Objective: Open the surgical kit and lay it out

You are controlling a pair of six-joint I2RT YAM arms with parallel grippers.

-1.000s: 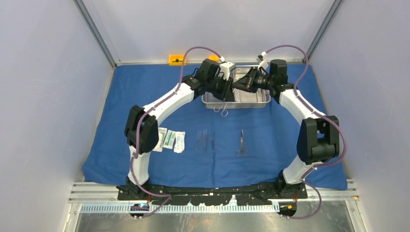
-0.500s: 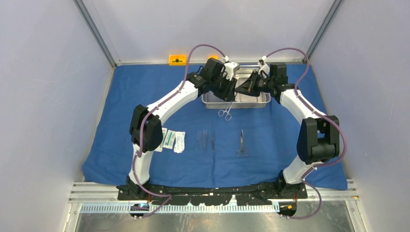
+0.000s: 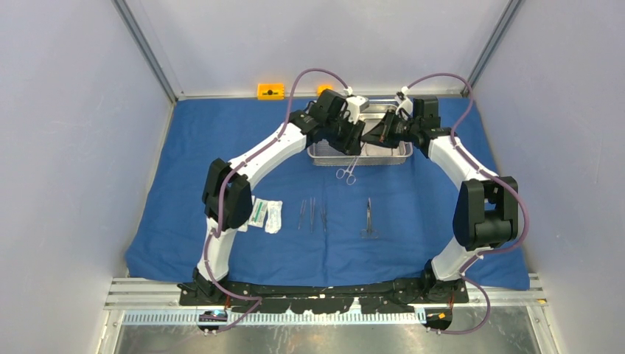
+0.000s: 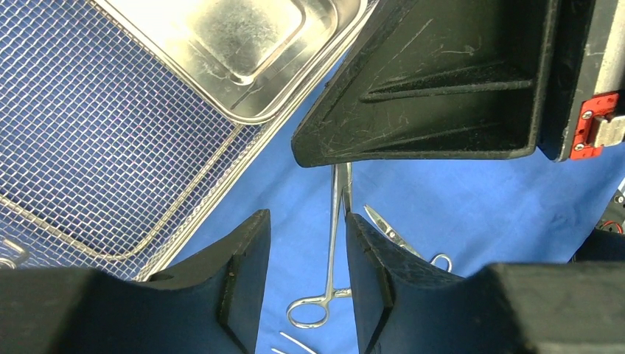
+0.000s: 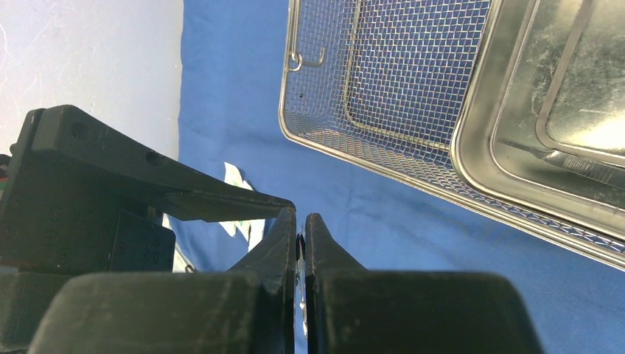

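Observation:
The blue cloth wrap (image 3: pixel 221 140) lies spread over the table. At its back stands the steel mesh basket (image 3: pixel 398 153) with the solid steel tray (image 4: pixel 221 44) resting in it. Ring-handled forceps (image 4: pixel 335 243) hang above the cloth in front of the basket. My right gripper (image 5: pixel 301 217) is shut on their tip end. My left gripper (image 4: pixel 306 221) is open, its fingers on either side of the forceps' shaft, which runs close to one finger. Scissors (image 4: pixel 398 236) lie on the cloth below. More thin instruments (image 3: pixel 312 214) and white-green packets (image 3: pixel 263 212) are laid out nearer.
Orange blocks (image 3: pixel 270 91) sit at the back edge behind the cloth. Grey walls close in both sides. Another steel instrument (image 3: pixel 368 219) lies on the cloth right of centre. Both arms arch over the middle of the cloth.
My left gripper has opened and let go of the forceps, which stay in the right gripper. The right gripper and the forceps have drifted slightly right and toward the front.

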